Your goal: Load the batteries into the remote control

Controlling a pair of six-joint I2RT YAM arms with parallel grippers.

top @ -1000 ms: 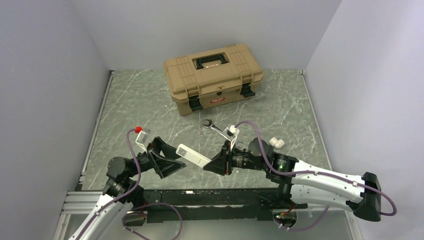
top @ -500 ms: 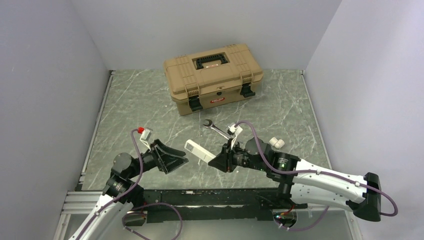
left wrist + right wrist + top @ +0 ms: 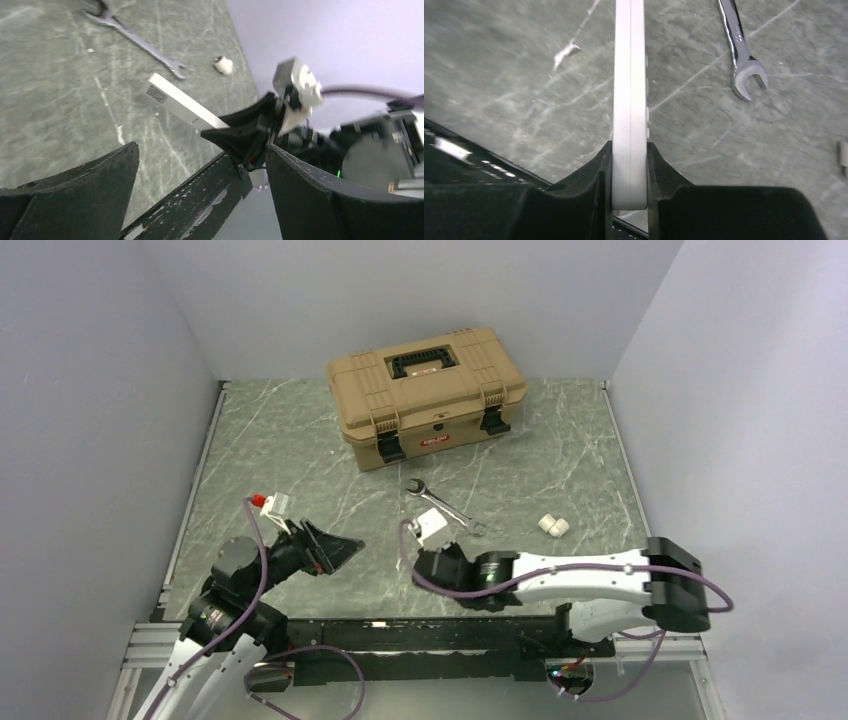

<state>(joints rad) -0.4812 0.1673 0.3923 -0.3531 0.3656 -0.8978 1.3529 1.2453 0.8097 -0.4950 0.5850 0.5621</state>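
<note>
Remote control (image 3: 629,95) in right pincer (image 3: 629,152)

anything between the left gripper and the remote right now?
Nothing. In the left wrist view the stretch from the left gripper to the remote control is bare, with only tabletop behind it.

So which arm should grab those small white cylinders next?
Probably left: the left gripper is open and empty, while the right gripper is clamped on the remote control. The cylinders lie on the right side, though.
</note>
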